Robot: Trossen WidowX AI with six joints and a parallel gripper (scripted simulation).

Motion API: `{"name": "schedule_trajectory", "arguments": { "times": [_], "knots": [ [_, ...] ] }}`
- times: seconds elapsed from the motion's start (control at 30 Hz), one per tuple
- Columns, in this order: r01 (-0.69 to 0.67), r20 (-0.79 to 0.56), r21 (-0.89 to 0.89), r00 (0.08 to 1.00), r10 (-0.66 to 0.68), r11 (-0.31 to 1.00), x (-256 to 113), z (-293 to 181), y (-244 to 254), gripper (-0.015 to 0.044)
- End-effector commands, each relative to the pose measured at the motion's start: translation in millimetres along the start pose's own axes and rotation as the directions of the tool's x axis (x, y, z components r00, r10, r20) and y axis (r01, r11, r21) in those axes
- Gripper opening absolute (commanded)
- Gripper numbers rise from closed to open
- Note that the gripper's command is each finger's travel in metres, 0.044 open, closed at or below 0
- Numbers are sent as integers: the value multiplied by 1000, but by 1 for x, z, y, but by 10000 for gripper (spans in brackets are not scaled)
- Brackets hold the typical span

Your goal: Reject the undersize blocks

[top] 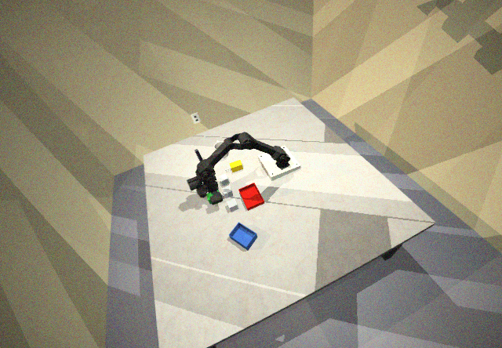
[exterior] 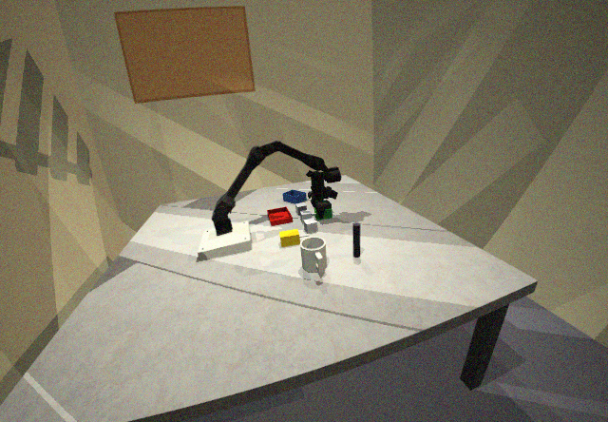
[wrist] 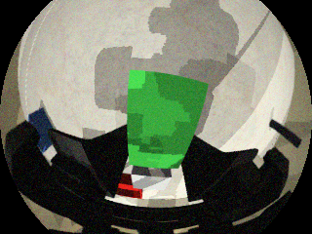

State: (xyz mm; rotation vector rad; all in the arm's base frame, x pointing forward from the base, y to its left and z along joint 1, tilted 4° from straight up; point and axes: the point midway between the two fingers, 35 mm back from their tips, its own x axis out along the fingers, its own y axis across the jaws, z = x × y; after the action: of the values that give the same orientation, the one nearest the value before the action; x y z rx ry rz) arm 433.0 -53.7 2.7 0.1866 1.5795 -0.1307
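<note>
My gripper (top: 209, 196) (exterior: 322, 210) (wrist: 156, 128) is shut on the green GO gauge (top: 208, 197) (exterior: 325, 213) (wrist: 163, 117). It holds the gauge low, beside the row of steel blocks, on the side away from the red tray. Three grey blocks show: one (top: 224, 180) (exterior: 310, 225) nearest the yellow block, a middle one (top: 227, 192) and one (top: 231, 205) nearest the blue tray. Their bores are too small to make out. The red reject tray (top: 243, 200) (exterior: 280, 221) (wrist: 131, 190) stands beside the row, and no block shows in it.
A blue tray (top: 239, 243) (exterior: 294, 199) (wrist: 41, 129) stands beyond the row's end. A yellow block (top: 236, 166) (exterior: 290, 238), a mug (exterior: 312, 255) and an upright black cylinder (top: 198, 155) (exterior: 356, 240) (wrist: 285, 133) stand toward the other end. The white base plate (exterior: 230, 246) carries the arm.
</note>
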Motion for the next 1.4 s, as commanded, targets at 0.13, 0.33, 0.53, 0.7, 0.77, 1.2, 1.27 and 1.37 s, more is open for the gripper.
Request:
{"name": "schedule_trajectory", "arguments": {
  "times": [0.13, 0.33, 0.53, 0.7, 0.77, 1.2, 1.27, 1.37],
  "knots": [
    [-4, 12, 1, 1000, 4, 1000, -3, 4, 1, 0],
    [-4, 15, 1, 1000, 4, 1000, -3, 8, 1, 0],
    [-4, 16, 1, 1000, 4, 1000, -3, 10, 1, 0],
    [-4, 16, 1, 1000, 4, 1000, -3, 10, 1, 0],
    [-4, 17, 1, 1000, 4, 1000, -3, 10, 1, 0],
    [-4, 21, 1, 1000, 4, 1000, -3, 16, 1, 0],
    [-4, 21, 1, 1000, 4, 1000, -3, 16, 1, 0],
    [-4, 21, 1, 1000, 4, 1000, -3, 16, 0, 0]
  ]
}}
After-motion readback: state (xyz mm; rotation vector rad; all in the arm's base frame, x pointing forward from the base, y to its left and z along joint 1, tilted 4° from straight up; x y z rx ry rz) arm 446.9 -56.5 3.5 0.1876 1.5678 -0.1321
